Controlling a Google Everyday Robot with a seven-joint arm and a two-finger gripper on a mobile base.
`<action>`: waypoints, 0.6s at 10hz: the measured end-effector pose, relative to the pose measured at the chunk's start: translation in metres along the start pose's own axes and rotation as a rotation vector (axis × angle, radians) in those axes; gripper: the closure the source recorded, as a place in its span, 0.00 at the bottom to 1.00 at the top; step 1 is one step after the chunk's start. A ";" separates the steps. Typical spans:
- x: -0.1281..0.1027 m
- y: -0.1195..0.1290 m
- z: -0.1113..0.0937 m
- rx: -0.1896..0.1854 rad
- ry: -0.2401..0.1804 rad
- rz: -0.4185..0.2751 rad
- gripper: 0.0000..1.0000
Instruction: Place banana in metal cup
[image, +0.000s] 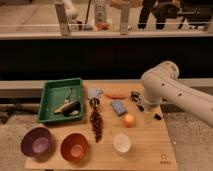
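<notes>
My white arm comes in from the right, over the right half of the wooden table (150, 150). Its gripper (148, 118) hangs at the arm's lower end, just right of an orange fruit (129, 120) and above a black utensil (138, 102). A grey metallic object (93, 93), possibly the metal cup, lies at the back of the table beside the green tray (50, 92). I cannot pick out a banana for sure; an elongated tan and dark object (67, 106) lies in the tray.
On the table are a purple bowl (36, 141), an orange bowl (75, 146), a white cup (122, 142), a dark grape bunch (96, 123), a blue sponge (118, 107) and a carrot (116, 95). A dark counter wall stands behind.
</notes>
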 end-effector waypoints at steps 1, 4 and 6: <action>-0.012 -0.004 0.001 0.003 -0.007 -0.012 0.20; -0.054 -0.017 0.004 0.010 -0.021 -0.055 0.20; -0.068 -0.023 0.005 0.013 -0.028 -0.079 0.20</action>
